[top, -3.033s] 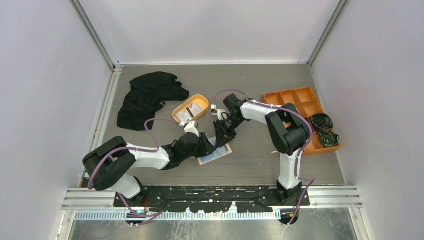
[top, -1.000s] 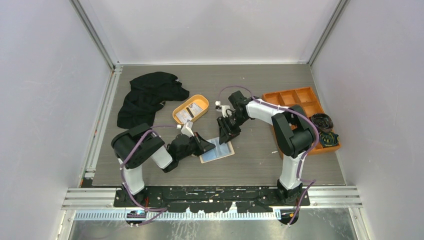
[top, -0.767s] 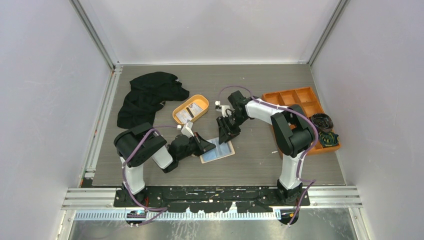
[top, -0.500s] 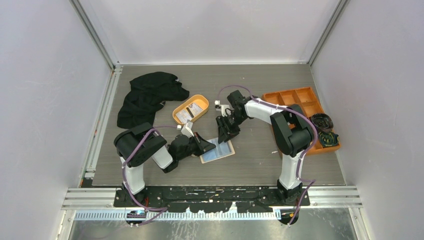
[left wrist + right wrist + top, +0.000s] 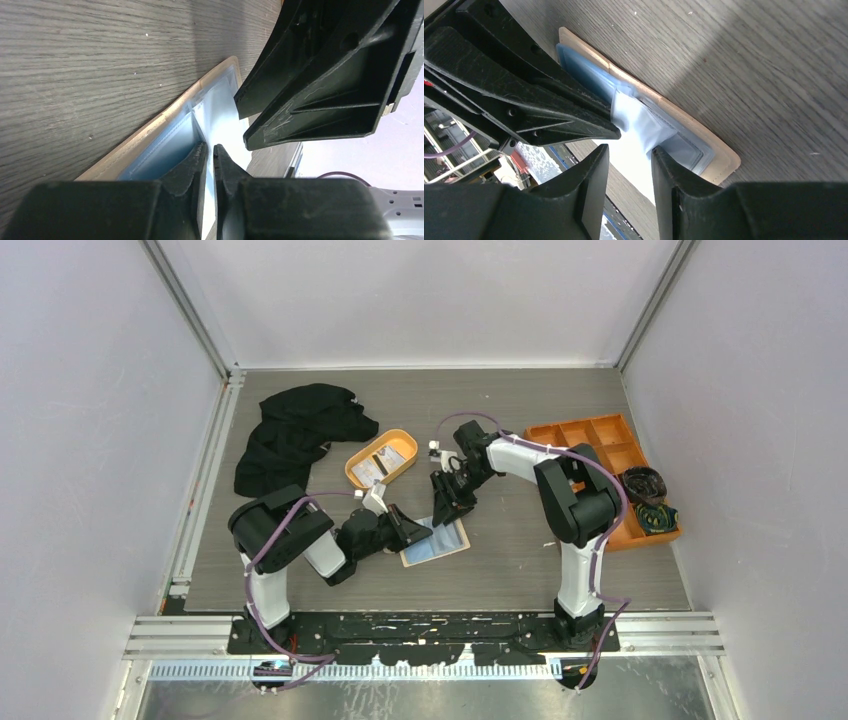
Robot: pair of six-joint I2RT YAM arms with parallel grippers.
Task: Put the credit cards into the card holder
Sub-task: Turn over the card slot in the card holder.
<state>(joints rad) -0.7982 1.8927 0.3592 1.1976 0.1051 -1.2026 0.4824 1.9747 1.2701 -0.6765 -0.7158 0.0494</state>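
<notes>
The card holder lies open on the table, beige rim around pale blue pockets. A pale credit card stands slanted out of a pocket. My right gripper comes down over it, its fingertips set against the card's two edges. My left gripper reaches in low from the left. Its tips stand a narrow slit apart at the pocket's mouth, with the card running into the slit. More credit cards lie in the orange oval tray.
A black cloth is heaped at the back left. An orange compartmented box stands at the right with dark items at its near end. Both grippers crowd the wallet, fingers almost touching.
Since three seconds ago the left arm has folded back toward its base, its gripper staying at the wallet. In the last second the left jaws parted slightly and the right gripper edged left.
</notes>
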